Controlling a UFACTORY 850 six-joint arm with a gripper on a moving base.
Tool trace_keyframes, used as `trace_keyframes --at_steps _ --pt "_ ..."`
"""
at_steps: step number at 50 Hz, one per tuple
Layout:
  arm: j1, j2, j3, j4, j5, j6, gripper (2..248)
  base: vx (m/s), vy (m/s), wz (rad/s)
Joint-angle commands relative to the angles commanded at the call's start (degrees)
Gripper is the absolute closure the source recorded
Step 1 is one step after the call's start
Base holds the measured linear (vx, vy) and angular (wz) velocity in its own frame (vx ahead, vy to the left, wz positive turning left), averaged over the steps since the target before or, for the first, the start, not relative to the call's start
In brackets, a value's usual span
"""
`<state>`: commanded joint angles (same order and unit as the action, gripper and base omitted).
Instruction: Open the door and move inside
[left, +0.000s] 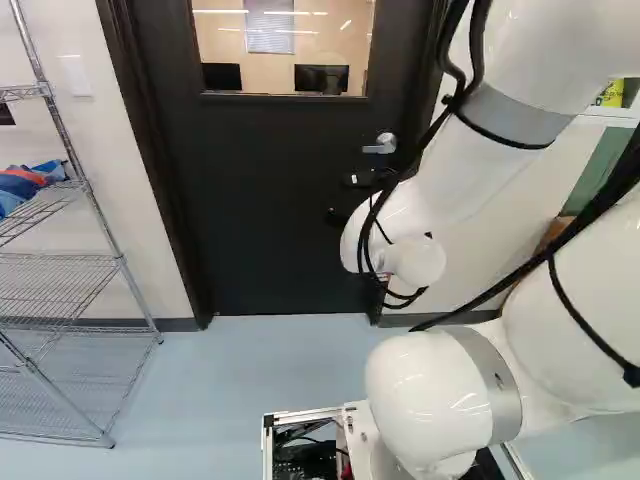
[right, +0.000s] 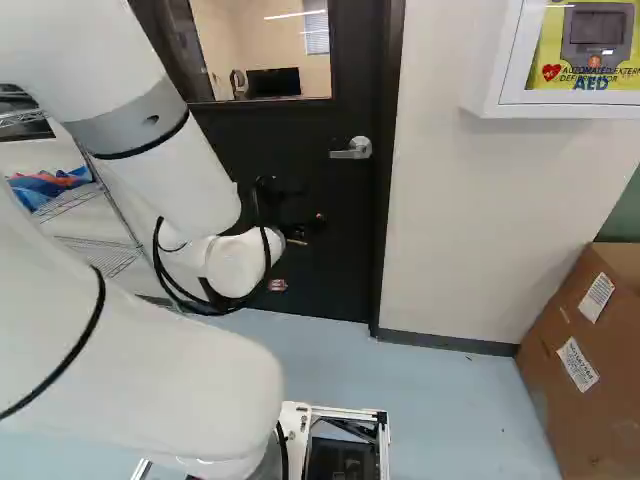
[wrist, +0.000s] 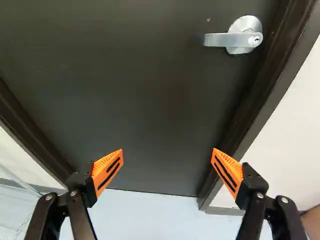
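Observation:
The black door (left: 270, 190) stands closed in its dark frame, with a window in its upper part. Its silver lever handle (right: 352, 150) is on the side nearer the wall with the cabinet. My gripper (right: 304, 228) is in front of the door, lower than the handle. In the wrist view the gripper (wrist: 167, 151) has its orange-padded fingers spread wide, nothing between them. The lever handle (wrist: 232, 40) lies ahead, off towards one finger's side, untouched. Part of the door is hidden behind my arm in both base views.
A wire shelf rack (left: 60, 262) with blue and red cloth stands left of the door. Right of it, a white cabinet (right: 490, 100) hangs on the wall, and a brown cardboard box (right: 560, 400) stands on the floor. Blue-grey floor (left: 260, 365) runs to the door.

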<state>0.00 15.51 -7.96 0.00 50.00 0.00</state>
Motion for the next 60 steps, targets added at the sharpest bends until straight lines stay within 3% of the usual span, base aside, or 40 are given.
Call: trace_keyframes --at_steps 22,60 --pt "0.00 -0.57 -3.66 0.00 0.00 0.00 3 0.000 0.000 0.000" --pt "0.00 -5.18 -12.99 0.00 0.00 0.00 3 0.000 0.000 0.000"
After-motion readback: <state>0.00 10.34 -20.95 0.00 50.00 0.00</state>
